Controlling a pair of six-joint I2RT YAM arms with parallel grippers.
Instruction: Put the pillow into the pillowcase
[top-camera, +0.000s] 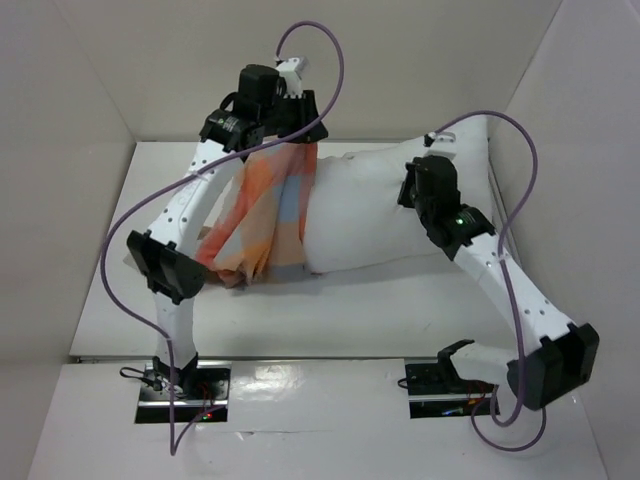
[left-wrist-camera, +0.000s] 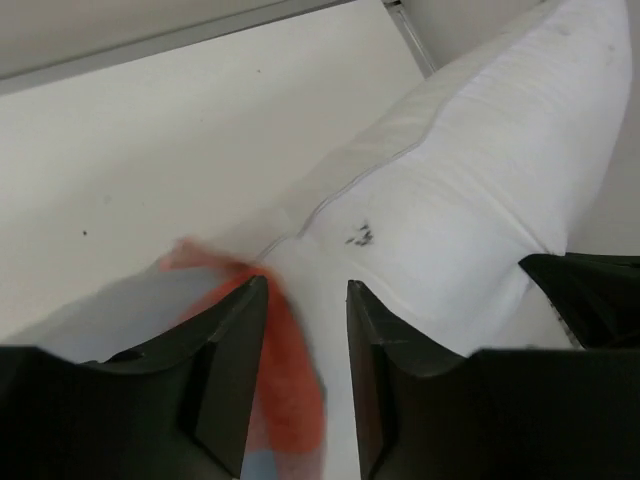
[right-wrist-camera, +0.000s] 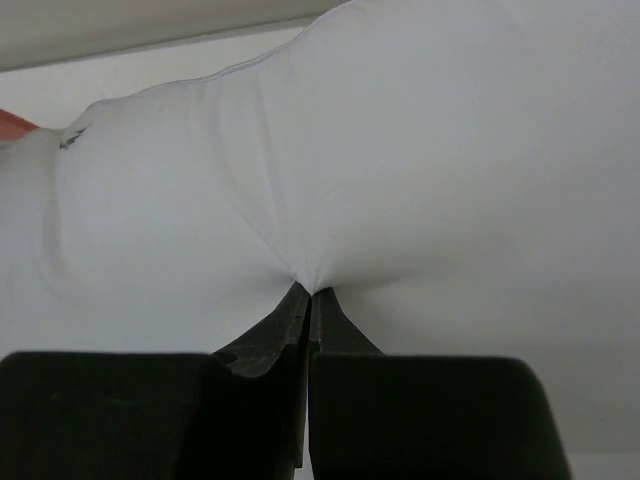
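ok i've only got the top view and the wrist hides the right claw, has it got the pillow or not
Observer: Yes. In the right wrist view the right claw is shut on a pinch of the pillow, and the cloth puckers into its tips.
Operator: and the left one
Observer: In the left wrist view the left claw has its jaws apart, with orange pillowcase fabric lying between them.
Operator: what's right ahead of it
Observer: The pillow's corner, with small dark specks on it just beyond the fingertips.
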